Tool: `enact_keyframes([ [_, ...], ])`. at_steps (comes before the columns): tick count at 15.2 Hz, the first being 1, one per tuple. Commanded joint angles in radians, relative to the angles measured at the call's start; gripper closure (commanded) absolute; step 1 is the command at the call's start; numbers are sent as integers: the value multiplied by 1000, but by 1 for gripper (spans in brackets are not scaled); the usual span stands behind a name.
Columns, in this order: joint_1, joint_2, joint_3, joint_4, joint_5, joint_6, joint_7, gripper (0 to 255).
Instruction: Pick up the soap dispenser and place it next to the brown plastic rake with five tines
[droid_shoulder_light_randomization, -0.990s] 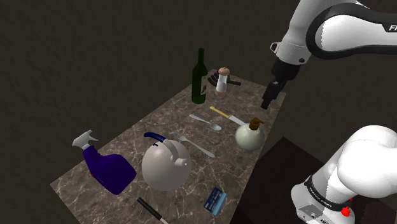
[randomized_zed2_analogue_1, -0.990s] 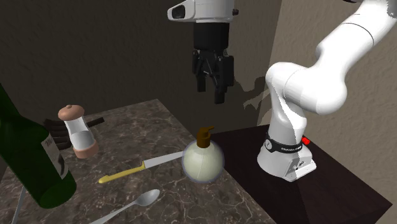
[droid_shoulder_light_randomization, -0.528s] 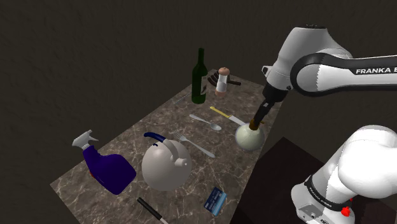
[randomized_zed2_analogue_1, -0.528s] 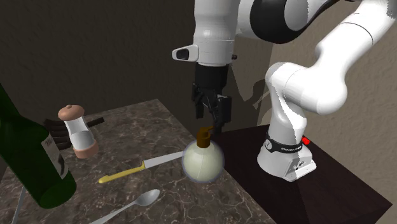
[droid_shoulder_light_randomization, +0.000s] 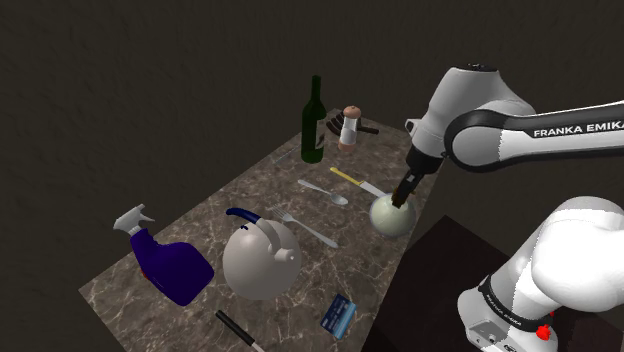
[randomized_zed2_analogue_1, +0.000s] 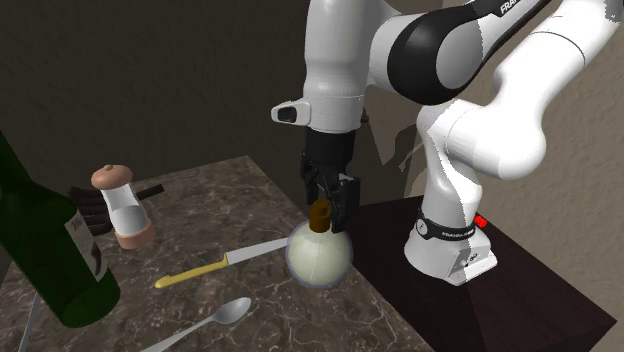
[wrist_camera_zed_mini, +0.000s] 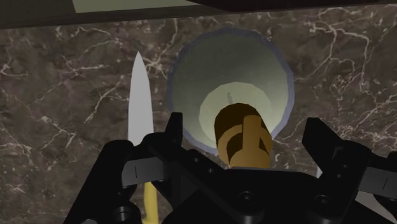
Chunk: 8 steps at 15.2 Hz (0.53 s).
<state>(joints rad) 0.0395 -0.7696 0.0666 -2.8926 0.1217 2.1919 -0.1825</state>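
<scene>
The soap dispenser (droid_shoulder_light_randomization: 391, 215) has a round pale body and a brown pump, and stands upright near the marble table's edge closest to the stand. My gripper (droid_shoulder_light_randomization: 402, 192) hangs straight above it, open. In the second exterior view the gripper (randomized_zed2_analogue_1: 328, 205) has its fingers down on either side of the dispenser's (randomized_zed2_analogue_1: 318, 257) pump. In the wrist view the gripper (wrist_camera_zed_mini: 247, 139) straddles the brown pump (wrist_camera_zed_mini: 244, 130) with a gap on each side. The dark rake (droid_shoulder_light_randomization: 333, 123) lies at the table's far end behind a grinder, its tines (randomized_zed2_analogue_1: 88, 208) partly hidden.
A green bottle (droid_shoulder_light_randomization: 314, 120) and a grinder (droid_shoulder_light_randomization: 349, 126) stand at the far end. A yellow-handled knife (droid_shoulder_light_randomization: 355, 181), a spoon (droid_shoulder_light_randomization: 325, 192) and a fork (droid_shoulder_light_randomization: 305, 228) lie beside the dispenser. A grey kettle (droid_shoulder_light_randomization: 258, 258) and a blue spray bottle (droid_shoulder_light_randomization: 170, 262) stand nearer.
The gripper has come down from well above the table's edge to the dispenser's pump and now straddles it. The dispenser has not moved.
</scene>
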Motion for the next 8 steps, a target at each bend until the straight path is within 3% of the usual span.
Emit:
enact_keyframes([
  [1,1,3,1,-4,1,7,1,0],
  [6,1,3,1,-3,1,7,0,0],
  [7,1,3,1,-3,1,7,0,255],
  [8,1,3,1,-3,1,7,0,255],
])
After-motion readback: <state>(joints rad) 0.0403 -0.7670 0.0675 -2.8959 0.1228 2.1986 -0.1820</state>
